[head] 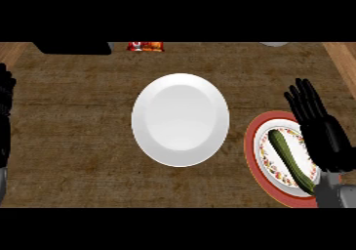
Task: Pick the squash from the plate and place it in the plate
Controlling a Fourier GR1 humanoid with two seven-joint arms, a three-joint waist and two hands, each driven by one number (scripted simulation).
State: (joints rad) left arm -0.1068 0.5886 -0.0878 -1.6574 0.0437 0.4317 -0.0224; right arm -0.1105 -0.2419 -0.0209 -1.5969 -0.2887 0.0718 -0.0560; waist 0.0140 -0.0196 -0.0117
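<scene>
A long green squash lies lengthwise on a red-rimmed patterned plate at the right of the counter. A plain white plate sits in the middle with nothing on it. My right hand is open with straight fingers, hovering over the right part of the patterned plate, just beside the squash and hiding that plate's right rim. My left hand rests open at the left edge, fingers up.
The wooden counter fills the view. A black object and a small red packet lie at the far edge. A pale object shows at the top right.
</scene>
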